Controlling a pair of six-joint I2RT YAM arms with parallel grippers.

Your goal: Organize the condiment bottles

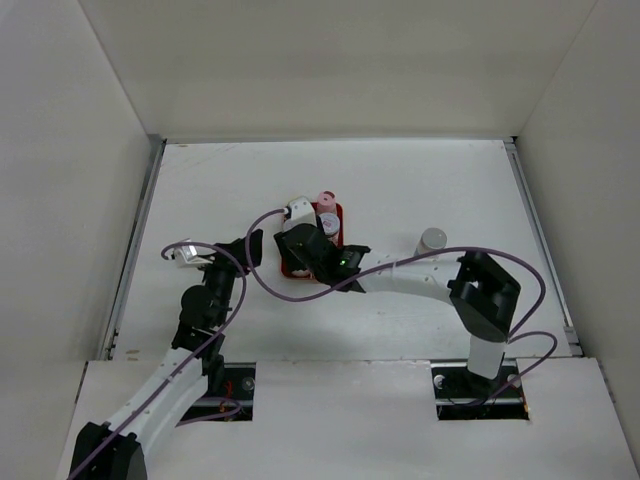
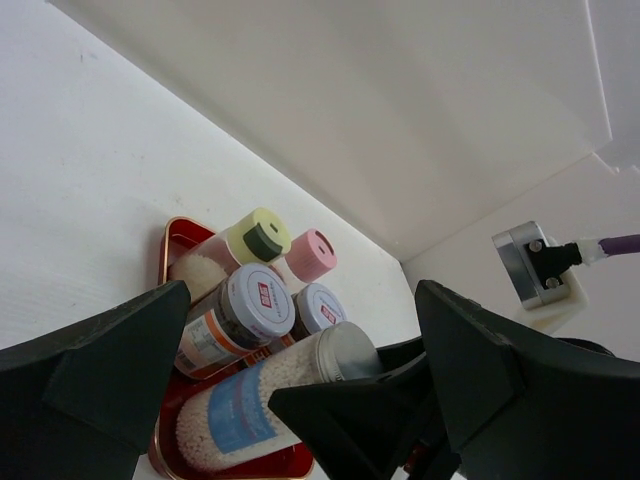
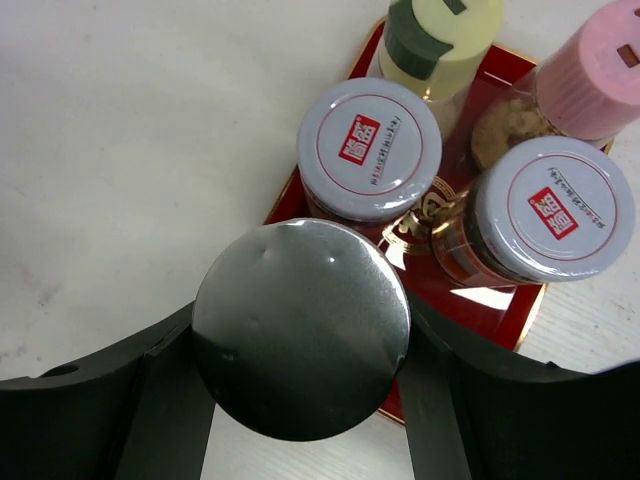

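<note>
White walls (image 1: 330, 60) enclose a pale desk (image 1: 400, 180), seen from above with my two arm bases at 6 o'clock. At the desk's centre lies a red tray (image 3: 500, 322) holding the gathered jars.

Right arm: it reaches in from 4 o'clock to the tray. My right end effector (image 3: 300, 345) is closed partway, its two dark fingers pressed against opposite sides of the silver-capped bottle (image 2: 260, 400), which fills the gap between them. This bottle has a clear body with white granules and a blue label. It leans over compared with the four standing jars, its base above the tray's near end. Whether the base rests on the tray I cannot tell.

Tray contents, read from the held cap in the right wrist view: one of the white-capped bottles (image 3: 368, 148) at 12 o'clock and the other at 2 o'clock, both with red printed seals. Beyond them stand the yellow-green-capped bottle (image 3: 440, 30) and the pink-capped bottle (image 3: 600, 65), side by side at the far end.

Left arm: my left end effector (image 2: 302, 300) hangs at 9 o'clock of the tray, fingers spread wide with nothing gripped.

A lone bottle (image 1: 432, 240) stands on the desk at 3 o'clock of the tray, well apart.
</note>
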